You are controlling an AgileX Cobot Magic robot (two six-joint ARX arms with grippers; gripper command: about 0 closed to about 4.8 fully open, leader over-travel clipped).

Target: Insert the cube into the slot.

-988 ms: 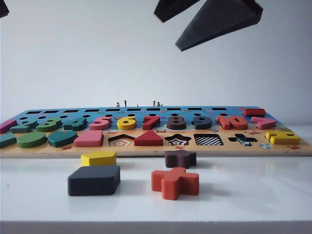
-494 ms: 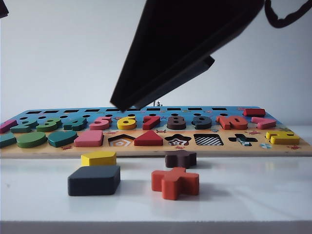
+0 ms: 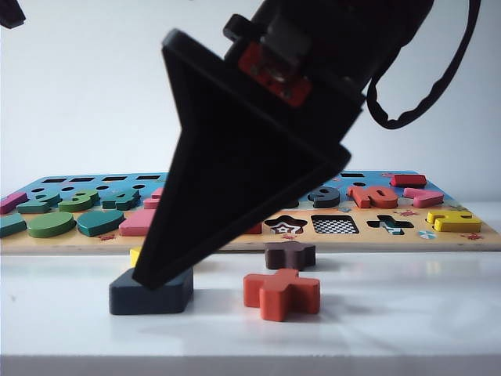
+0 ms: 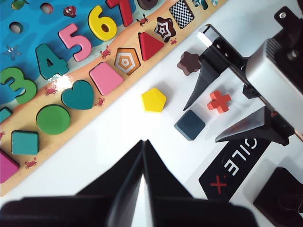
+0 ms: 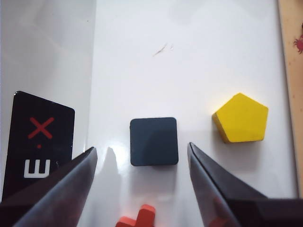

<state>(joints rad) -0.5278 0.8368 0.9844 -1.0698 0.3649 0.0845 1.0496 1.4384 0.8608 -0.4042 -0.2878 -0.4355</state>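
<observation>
**Two grippers over the puzzle table, one straddling the cube**

Largest in the scene is the white table (image 3: 407, 313), and on it the long puzzle board (image 3: 485, 239), which runs across the back of the exterior view, with coloured numbers and shapes seated in it. Among its cut-outs, the slot (image 3: 335, 225) shows its black-and-white checkered bottom and holds nothing; it sits between the star-shaped striped cut-out (image 3: 286, 225) and the cross-shaped cut-out (image 3: 390, 224).

Next in size is the right arm, which fills the middle of the exterior view. Its right gripper (image 5: 142, 163) hangs low over the table in front of the board with both fingers spread wide. In the right wrist view the cube (image 5: 154, 141) lies flat on the table between the two fingers (image 5: 66, 184), with clear white table showing on either side, so nothing is gripped.

The left gripper (image 4: 143, 146) hangs above bare table in front of the board, well apart from the loose pieces; its two fingers meet at the tips, pressed together on nothing.

Smaller things lie loose on the table near the cube: the yellow pentagon block (image 5: 241, 118) just beside it toward the board, the orange cross piece (image 3: 281, 294) to its other side, and the dark brown star block (image 3: 290, 254) close to the board's front edge.
</observation>
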